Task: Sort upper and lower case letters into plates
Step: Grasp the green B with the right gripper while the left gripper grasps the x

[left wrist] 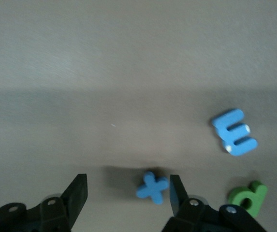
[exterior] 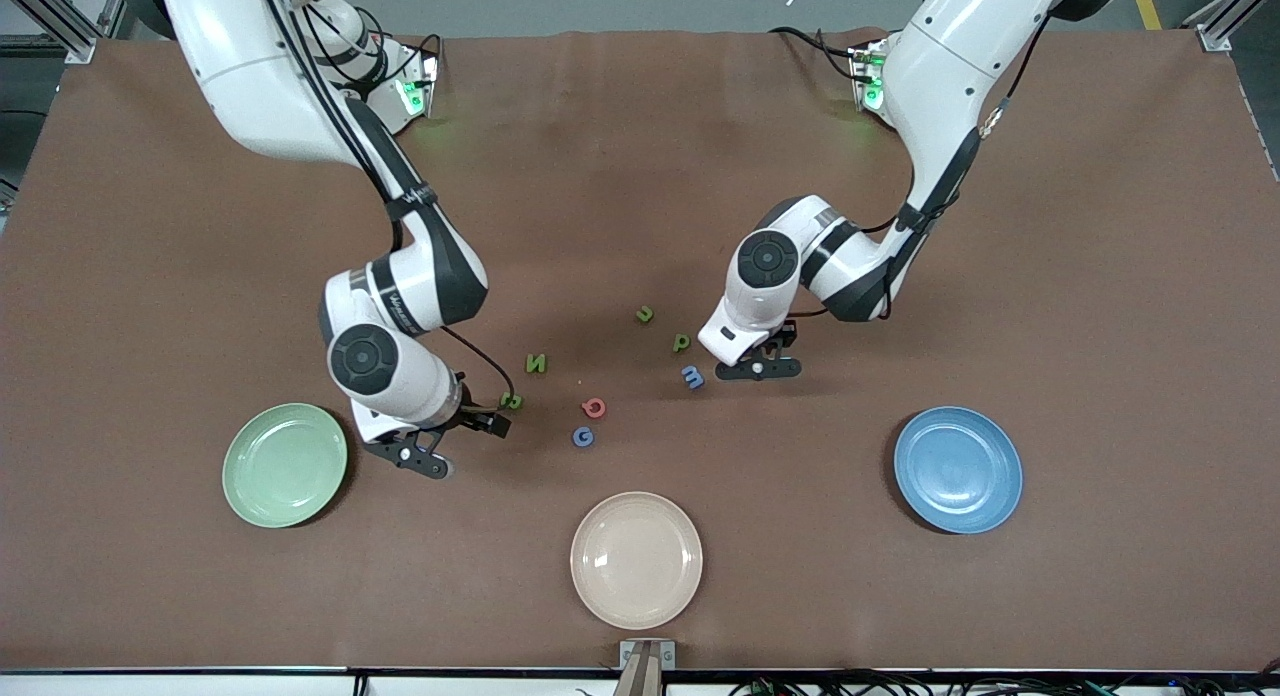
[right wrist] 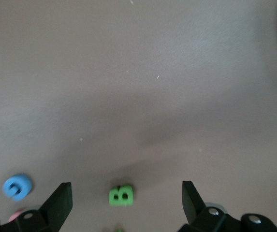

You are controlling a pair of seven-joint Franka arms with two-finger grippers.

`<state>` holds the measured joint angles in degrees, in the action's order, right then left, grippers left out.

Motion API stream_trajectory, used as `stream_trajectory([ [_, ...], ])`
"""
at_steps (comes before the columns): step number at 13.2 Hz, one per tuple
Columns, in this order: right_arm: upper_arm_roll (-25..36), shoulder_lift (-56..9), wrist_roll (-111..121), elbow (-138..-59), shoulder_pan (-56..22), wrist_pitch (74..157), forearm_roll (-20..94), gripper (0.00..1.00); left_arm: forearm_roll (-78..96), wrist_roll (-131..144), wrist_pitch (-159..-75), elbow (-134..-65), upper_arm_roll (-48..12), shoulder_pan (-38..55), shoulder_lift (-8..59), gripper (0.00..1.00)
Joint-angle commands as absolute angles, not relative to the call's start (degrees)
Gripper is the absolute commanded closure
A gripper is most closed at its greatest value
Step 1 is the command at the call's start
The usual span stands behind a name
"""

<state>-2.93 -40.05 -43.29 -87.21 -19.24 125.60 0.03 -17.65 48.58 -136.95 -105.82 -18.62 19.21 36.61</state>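
Small foam letters lie mid-table: green u [exterior: 645, 315], green p [exterior: 681, 342], blue m [exterior: 692, 377], green N [exterior: 536, 363], green B [exterior: 511, 401], red Q [exterior: 593, 407] and blue G [exterior: 583, 436]. The mint green plate [exterior: 285, 464] and the blue plate [exterior: 958, 469] both sit bare. My left gripper [exterior: 762, 356] is low beside the m. In the left wrist view that gripper [left wrist: 128, 186] is open around a blue x [left wrist: 153, 187], which lies close to one finger. My right gripper [right wrist: 126, 191] is open, with the green B [right wrist: 121, 195] between its fingers.
A cream plate [exterior: 636, 559] sits nearest the front camera, between the two coloured plates. The blue m [left wrist: 235, 131] and a green letter [left wrist: 248, 197] lie just outside the left gripper's fingers. The blue G [right wrist: 17, 186] lies outside the right gripper's fingers.
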Motion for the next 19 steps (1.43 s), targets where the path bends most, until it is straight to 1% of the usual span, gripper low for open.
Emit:
stream_trajectory([
  [1, -2.5, -42.0, -46.1, -86.8, -20.0, 127.0, -1.0, 0.00, -18.0, 47.6, -136.8, -104.4, -20.7, 18.6, 37.8, 0.32],
  [3, -2.5, -43.6, -48.6, -87.9, -21.6, 130.3, -1.0, 0.00, -17.9, 47.3, -136.8, -104.6, -21.0, 18.6, 38.0, 0.37],
  [5, -2.5, -43.8, -48.7, -89.0, -22.6, 130.3, -0.9, 0.00, -17.9, 45.2, -136.8, -104.6, -21.0, 18.6, 38.2, 0.48],
  [8, -2.5, -43.7, -48.8, -90.5, -23.1, 129.6, -0.8, 0.00, -17.9, 41.6, -136.8, -104.5, -21.0, 18.4, 38.9, 0.51],
  [9, -2.5, -43.6, -48.8, -91.1, -23.4, 129.7, -0.7, 0.02, -17.9, 41.0, -136.8, -104.5, -21.0, 18.3, 39.1, 0.53],
  [11, -2.6, -43.6, -48.9, -91.9, -23.9, 129.6, -0.6, 0.08, -17.9, 40.9, -136.8, -104.5, -21.0, 18.4, 39.5, 0.61],
  [12, -2.6, -43.6, -48.9, -92.0, -24.0, 129.6, -0.6, 0.13, -17.9, 40.5, -136.8, -104.5, -21.0, 18.3, 39.4, 0.69],
  [14, -2.6, -43.6, -48.8, -92.0, -23.9, 129.6, -0.4, 0.27, -17.9, 39.9, -136.8, -103.9, -20.9, 17.8, 39.5, 0.96],
  [15, -2.6, -43.6, -48.7, -91.9, -23.9, 128.9, -0.3, 0.39, -17.8, 40.3, -136.7, -102.8, -20.5, 17.1, 39.0, 0.98],
  [18, -2.6, -43.5, -48.7, -91.9, -23.8, 128.2, -0.2, 0.57, -17.9, 39.9, -136.2, -101.2, -20.5, 9.4, 35.6, 0.99],
  [19, -2.6, -43.5, -48.7, -91.9, -23.8, 128.2, -0.2, 0.64, -18.5, 39.8, -136.1, -99.9, -20.5, 6.6, 35.4, 0.99],
])
